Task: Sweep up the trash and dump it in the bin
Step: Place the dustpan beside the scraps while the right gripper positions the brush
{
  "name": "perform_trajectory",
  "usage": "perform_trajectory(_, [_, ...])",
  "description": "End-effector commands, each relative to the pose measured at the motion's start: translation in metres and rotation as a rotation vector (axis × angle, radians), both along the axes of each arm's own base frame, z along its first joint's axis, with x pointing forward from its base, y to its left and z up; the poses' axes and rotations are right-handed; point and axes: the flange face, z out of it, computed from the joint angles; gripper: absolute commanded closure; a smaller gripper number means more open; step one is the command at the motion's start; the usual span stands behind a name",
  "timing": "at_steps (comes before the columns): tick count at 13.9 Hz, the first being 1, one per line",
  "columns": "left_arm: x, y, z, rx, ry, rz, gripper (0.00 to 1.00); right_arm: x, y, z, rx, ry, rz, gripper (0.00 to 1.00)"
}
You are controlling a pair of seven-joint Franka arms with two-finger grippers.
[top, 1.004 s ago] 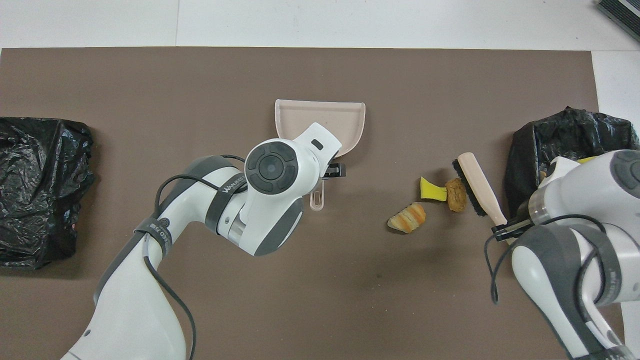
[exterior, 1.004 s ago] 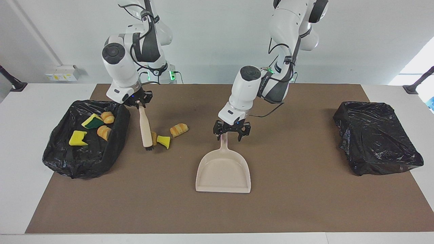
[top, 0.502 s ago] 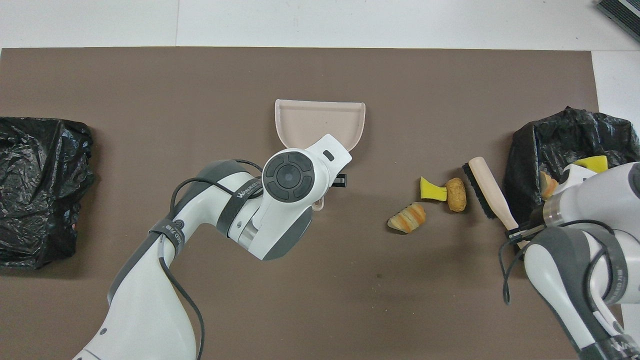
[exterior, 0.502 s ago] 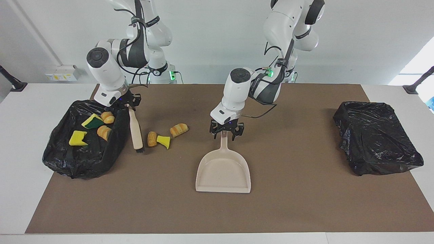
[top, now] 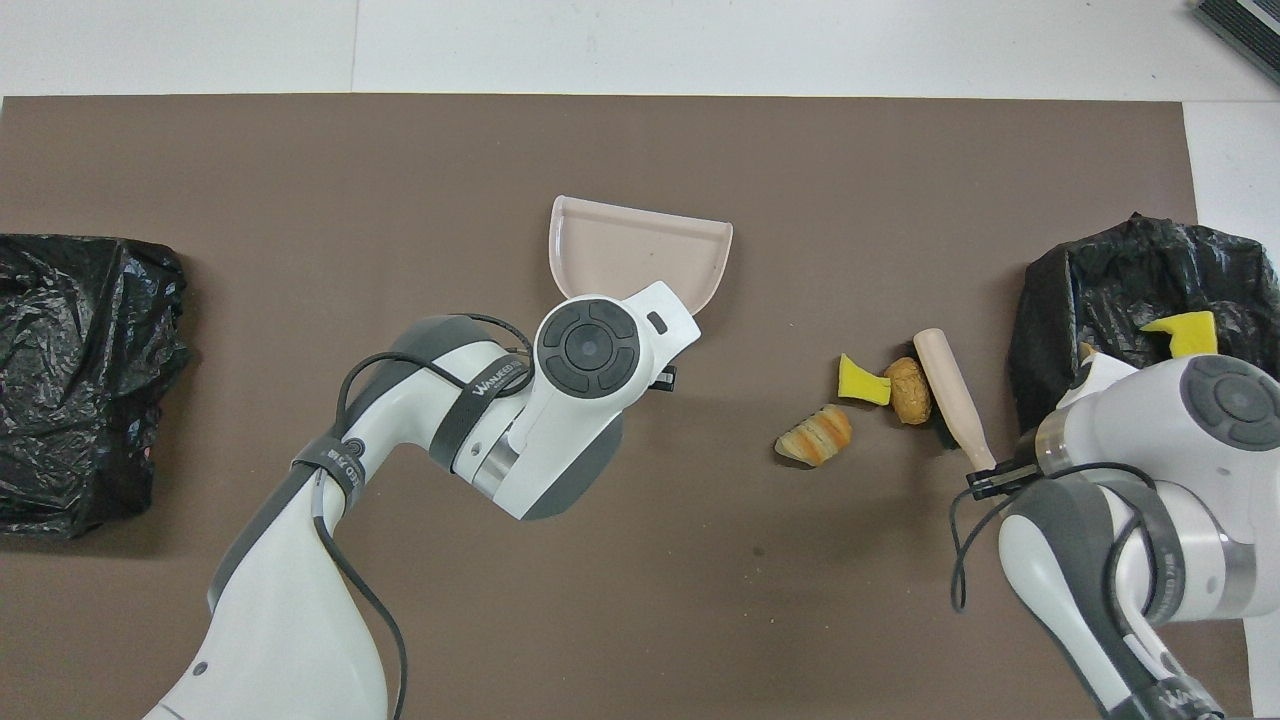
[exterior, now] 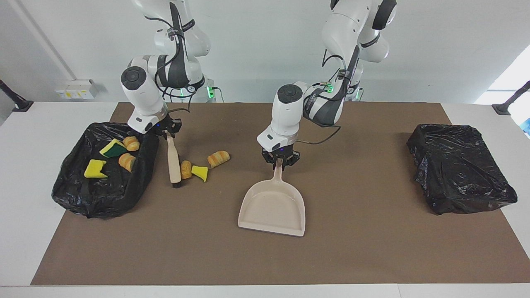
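Three scraps of trash (exterior: 201,165) lay on the mat beside the black bin (exterior: 74,194), four more inside it. The right gripper (exterior: 167,129) pinched the brush (exterior: 174,161), bristles touching one chunk; the left gripper (exterior: 280,160) clamped the dustpan (exterior: 271,207) handle. Best bring the pan's lip flat beside the scraps before sweeping.

White table (exterior: 41,256), brown mat (exterior: 356,248): dustpan (exterior: 271,209), three scraps (exterior: 199,165), two bins (exterior: 459,169).

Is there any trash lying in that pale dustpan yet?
No, the dustpan is bare inside, while three scraps lie on the brown mat beside the brush.
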Motion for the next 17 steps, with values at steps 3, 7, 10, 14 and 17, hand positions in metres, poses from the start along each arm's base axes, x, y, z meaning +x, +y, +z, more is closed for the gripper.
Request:
perform_trajectory(3, [0.013,0.066,0.058,0.104,0.048,-0.279,1.0,-0.009,0.043,-0.004,-0.004,-0.011,-0.103,1.0])
perform_trajectory(7, [0.032,0.118,0.081,0.123,0.062,-0.507,1.0,-0.015,0.082,-0.005,0.007,-0.005,-0.227,1.0])
perform_trajectory(10, [0.051,0.17,0.094,0.136,0.06,-0.83,1.0,-0.022,0.11,-0.003,0.007,-0.005,-0.253,1.0])
perform_trajectory(14, [0.031,0.18,0.083,0.141,0.118,-1.001,1.0,-0.03,0.134,-0.001,0.022,0.008,-0.291,1.0])
perform_trajectory(17, [0.004,0.183,0.071,0.143,0.126,-1.111,1.0,-0.034,0.156,-0.005,0.034,0.02,-0.39,1.0])
